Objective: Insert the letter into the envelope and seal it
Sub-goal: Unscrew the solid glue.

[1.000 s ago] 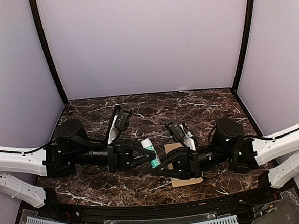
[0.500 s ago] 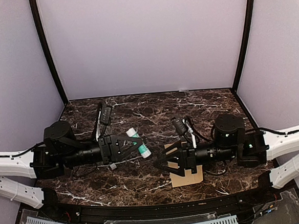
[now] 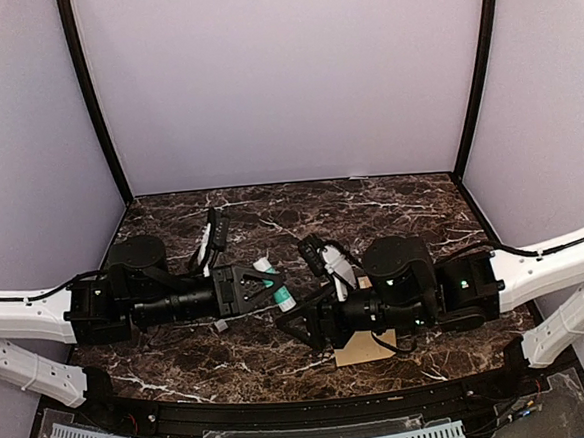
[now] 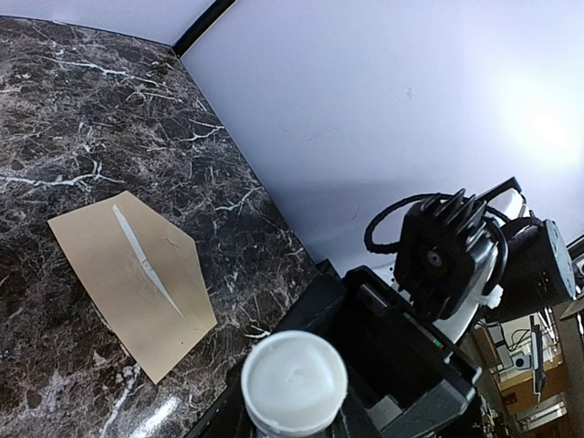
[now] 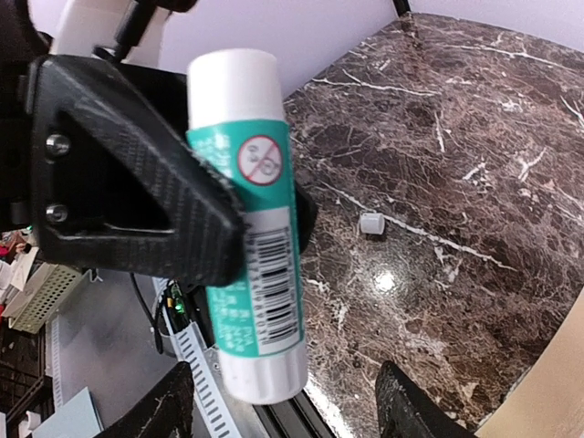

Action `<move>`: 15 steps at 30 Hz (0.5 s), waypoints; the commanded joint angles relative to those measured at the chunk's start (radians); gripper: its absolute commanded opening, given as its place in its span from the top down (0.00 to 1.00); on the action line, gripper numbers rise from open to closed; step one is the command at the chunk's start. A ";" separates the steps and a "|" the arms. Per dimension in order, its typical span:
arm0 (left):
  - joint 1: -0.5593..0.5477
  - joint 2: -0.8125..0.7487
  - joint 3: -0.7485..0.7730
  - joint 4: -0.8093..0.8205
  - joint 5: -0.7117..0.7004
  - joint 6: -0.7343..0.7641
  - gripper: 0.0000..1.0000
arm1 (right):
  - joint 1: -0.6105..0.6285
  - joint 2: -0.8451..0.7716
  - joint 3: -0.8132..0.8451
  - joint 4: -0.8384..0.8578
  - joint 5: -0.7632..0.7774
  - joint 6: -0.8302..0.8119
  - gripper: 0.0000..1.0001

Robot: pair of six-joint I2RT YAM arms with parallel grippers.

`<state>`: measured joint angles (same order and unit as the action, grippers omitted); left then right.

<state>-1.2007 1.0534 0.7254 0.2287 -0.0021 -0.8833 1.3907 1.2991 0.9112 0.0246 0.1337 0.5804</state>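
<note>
Two arms reached in over the dark marble table (image 3: 301, 203), each ending in one claw. The left claw (image 3: 269, 289) pinched a single glue stick (image 5: 251, 265), white with a teal label and a barcode, one black finger lying across its side. In the left wrist view the stick's round white end pointed at the camera. The right claw (image 5: 290, 415) stood spread and gripped nothing, its two fingers flanking the stick's lower end in its own wrist view. From above it sat close at 5 o'clock of the stick. One tan envelope (image 4: 128, 278) lay flat on the table, at 5 o'clock of the stick from above and partly hidden under the right arm. A thin white line (image 4: 146, 260) crossed its face. One small white cap (image 5: 371, 223) sat alone on the marble, at 8 o'clock of the stick from above.
</note>
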 commanded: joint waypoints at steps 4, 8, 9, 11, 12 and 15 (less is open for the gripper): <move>-0.005 0.015 0.034 0.003 -0.001 -0.019 1.00 | 0.005 0.050 0.060 -0.050 0.085 0.010 0.45; -0.005 0.017 0.035 0.004 0.000 -0.020 1.00 | 0.005 0.066 0.078 -0.054 0.096 -0.001 0.53; -0.005 0.018 0.036 0.003 -0.001 -0.021 1.00 | 0.004 0.068 0.080 -0.049 0.089 -0.004 0.54; -0.005 0.020 0.039 0.002 0.024 -0.022 1.00 | 0.005 0.073 0.087 -0.043 0.077 -0.012 0.57; -0.005 0.020 0.039 0.001 0.029 -0.022 1.00 | 0.005 0.075 0.091 -0.043 0.076 -0.011 0.58; -0.005 0.020 0.043 0.000 0.042 -0.021 1.00 | 0.005 0.078 0.103 -0.046 0.072 -0.011 0.60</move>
<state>-1.2007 1.0733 0.7330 0.2287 0.0017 -0.9024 1.3914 1.3705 0.9691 -0.0532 0.1989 0.5762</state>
